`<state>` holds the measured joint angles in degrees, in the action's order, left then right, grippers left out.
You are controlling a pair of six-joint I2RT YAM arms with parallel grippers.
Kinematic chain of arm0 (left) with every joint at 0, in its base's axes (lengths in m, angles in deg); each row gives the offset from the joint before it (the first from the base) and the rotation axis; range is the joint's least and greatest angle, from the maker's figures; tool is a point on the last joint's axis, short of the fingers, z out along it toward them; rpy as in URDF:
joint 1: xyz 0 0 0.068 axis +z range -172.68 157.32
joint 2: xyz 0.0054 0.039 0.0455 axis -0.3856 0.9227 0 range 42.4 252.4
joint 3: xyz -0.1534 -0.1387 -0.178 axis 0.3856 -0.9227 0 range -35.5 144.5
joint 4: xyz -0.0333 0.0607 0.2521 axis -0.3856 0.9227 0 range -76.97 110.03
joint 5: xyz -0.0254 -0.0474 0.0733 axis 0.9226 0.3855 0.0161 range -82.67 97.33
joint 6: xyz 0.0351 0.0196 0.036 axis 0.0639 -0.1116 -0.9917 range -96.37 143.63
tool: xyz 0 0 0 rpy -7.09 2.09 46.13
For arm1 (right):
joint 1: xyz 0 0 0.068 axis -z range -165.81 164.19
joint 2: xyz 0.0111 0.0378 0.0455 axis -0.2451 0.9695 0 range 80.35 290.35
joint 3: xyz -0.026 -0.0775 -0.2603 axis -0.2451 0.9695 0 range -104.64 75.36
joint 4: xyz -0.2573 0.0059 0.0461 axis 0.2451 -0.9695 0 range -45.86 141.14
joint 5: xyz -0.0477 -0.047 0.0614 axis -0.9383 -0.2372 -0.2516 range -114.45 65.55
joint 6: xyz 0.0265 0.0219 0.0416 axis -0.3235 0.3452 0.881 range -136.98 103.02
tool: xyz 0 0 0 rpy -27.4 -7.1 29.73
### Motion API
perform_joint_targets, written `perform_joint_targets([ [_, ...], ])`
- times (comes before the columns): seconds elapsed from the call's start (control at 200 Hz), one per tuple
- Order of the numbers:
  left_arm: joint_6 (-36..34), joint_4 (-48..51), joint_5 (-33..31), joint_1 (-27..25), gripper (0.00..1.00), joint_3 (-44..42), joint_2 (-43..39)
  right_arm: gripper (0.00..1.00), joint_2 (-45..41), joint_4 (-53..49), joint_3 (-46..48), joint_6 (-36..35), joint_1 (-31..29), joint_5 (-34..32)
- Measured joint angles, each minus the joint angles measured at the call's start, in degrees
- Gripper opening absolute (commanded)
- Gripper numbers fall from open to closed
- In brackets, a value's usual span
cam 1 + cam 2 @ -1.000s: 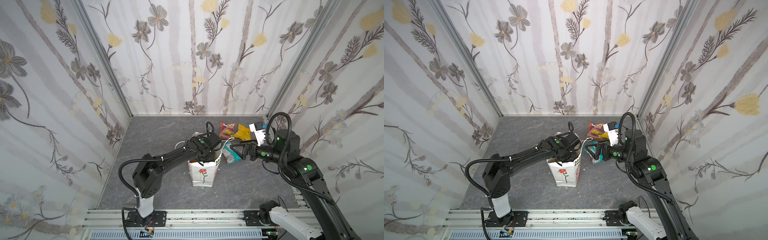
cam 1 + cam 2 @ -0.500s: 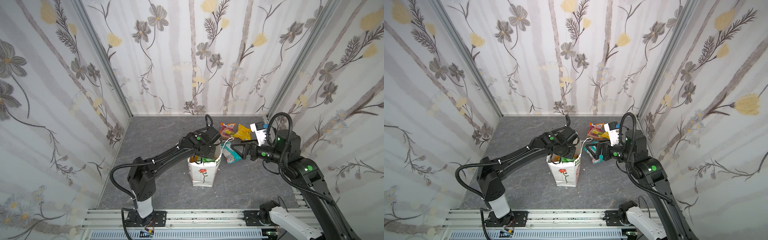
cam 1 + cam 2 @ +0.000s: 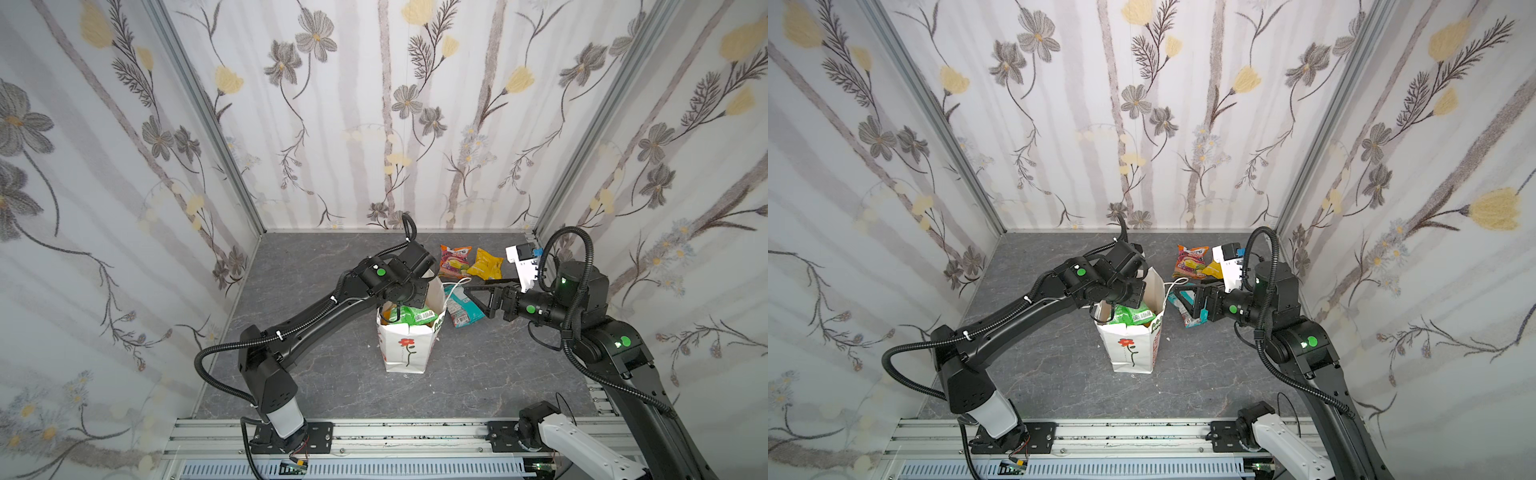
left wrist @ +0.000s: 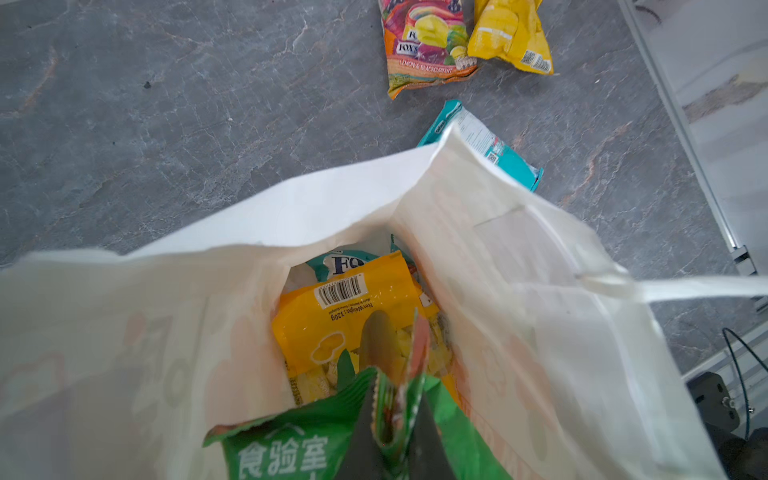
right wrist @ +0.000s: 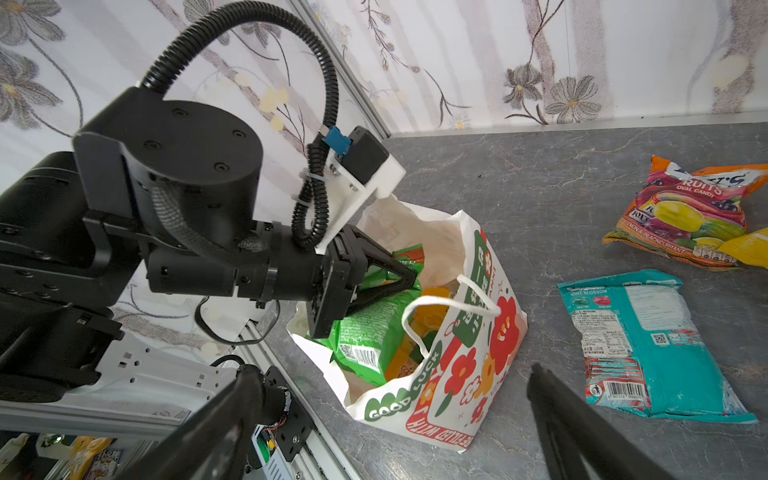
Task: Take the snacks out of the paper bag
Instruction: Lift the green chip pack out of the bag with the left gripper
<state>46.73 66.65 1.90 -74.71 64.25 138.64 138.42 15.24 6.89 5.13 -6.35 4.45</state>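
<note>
Centre, both top views: left gripper (image 5: pixel 412 277) pinches crinkly green foil packet (image 5: pixel 365 332) inside white paper bag (image 3: pixel 405 353); snagging may topple it. Right gripper (image 5: pixel 392 370) spread.

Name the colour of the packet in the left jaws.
The packet is green; right wrist view shows it best.

Grey marbled tabletop (image 3: pixel 311 257); floral wallpaper walls (image 3: pixel 353 124); aluminium rail (image 3: pixel 395 434) along front edge

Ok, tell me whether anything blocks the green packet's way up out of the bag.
Nothing visible does. The left gripper grips the green packet at the bag's open mouth; the cord handle sticks out sideways.
</note>
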Motion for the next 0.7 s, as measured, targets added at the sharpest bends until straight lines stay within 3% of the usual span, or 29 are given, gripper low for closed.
perform_joint_targets([
  [0.36, -1.1, -0.4, -1.0, -0.2, 0.0, 5.7, -4.4, 0.99, -2.7, 4.7, -0.4, 5.7, 0.1, -4.3],
  [0.699, -5.7, -9.2, -4.2, -3.0, 0.0, 6.8, -9.3, 0.99, -4.6, 19.6, 5.4, 17.4, -2.3, 1.0],
])
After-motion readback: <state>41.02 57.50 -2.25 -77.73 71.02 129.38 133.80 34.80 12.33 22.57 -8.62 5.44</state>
